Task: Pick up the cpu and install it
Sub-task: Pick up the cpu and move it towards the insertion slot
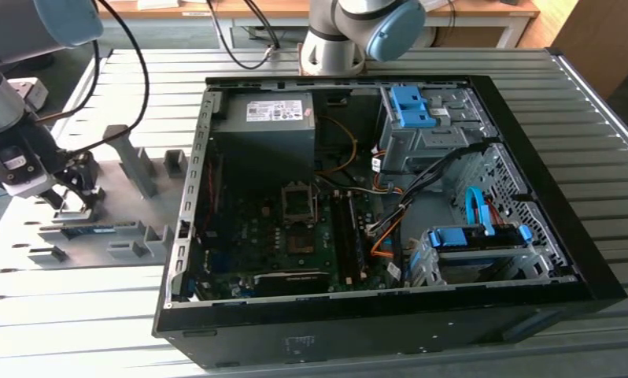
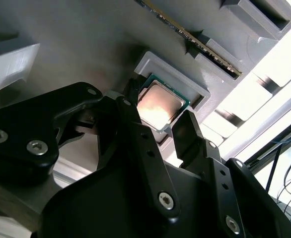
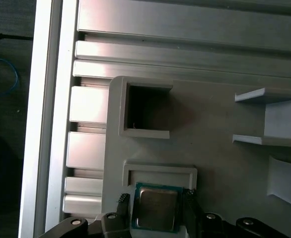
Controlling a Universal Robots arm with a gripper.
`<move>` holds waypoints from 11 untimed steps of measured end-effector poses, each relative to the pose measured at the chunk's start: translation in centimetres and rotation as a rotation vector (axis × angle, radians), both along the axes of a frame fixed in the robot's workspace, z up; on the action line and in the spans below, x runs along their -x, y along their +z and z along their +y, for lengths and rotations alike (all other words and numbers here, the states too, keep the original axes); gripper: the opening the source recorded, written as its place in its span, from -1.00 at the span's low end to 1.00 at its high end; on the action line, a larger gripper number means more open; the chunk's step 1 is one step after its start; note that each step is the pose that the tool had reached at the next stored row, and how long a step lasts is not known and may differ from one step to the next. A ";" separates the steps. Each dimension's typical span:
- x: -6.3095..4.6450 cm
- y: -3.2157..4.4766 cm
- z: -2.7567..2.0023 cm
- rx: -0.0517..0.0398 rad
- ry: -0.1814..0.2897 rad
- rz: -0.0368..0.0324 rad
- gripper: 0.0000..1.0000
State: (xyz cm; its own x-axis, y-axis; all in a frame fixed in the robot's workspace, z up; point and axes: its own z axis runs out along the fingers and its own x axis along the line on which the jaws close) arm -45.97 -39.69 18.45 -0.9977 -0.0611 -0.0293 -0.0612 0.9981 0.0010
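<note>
The cpu [image 3: 155,208] [image 2: 159,102] is a square chip with a silver lid and a green rim, lying in a grey holder pocket [image 3: 160,173]. My gripper [image 3: 155,203] [image 2: 158,106] is down over it, one black finger [image 3: 123,204] on each of two opposite sides, not pressed against the chip's edges. In the exterior view the gripper [image 1: 68,201] sits low over the grey fixture plate [image 1: 135,236] at that view's left. The open cpu socket [image 1: 298,201] lies on the motherboard inside the computer case [image 1: 377,189].
Upright grey holders [image 1: 135,161] stand on the fixture plate, with a memory stick [image 1: 94,230] lying in one slot. An empty square pocket [image 3: 145,111] is beside the cpu's holder. A second arm's base [image 1: 341,39] stands behind the case. Cables and drive cages fill the case's right side.
</note>
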 end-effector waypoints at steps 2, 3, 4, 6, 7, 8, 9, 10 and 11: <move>0.0 -0.03 0.00 0.0001 -0.003 0.0003 0.09; 0.0 -0.04 0.00 0.0001 -0.006 0.0003 0.09; 0.0 -0.05 0.00 0.0001 -0.009 0.0002 0.09; 0.0 -0.06 0.00 0.0000 -0.012 0.0000 0.09; 0.0 -0.07 0.00 0.0000 -0.012 0.0000 0.09; 0.0 -0.07 0.00 0.0000 -0.012 0.0000 0.09; 0.0 -0.07 0.00 0.0000 -0.012 0.0000 0.09; 0.0 -0.07 0.00 0.0001 -0.012 0.0001 0.09; 0.0 -0.07 0.00 0.0000 -0.012 0.0001 0.09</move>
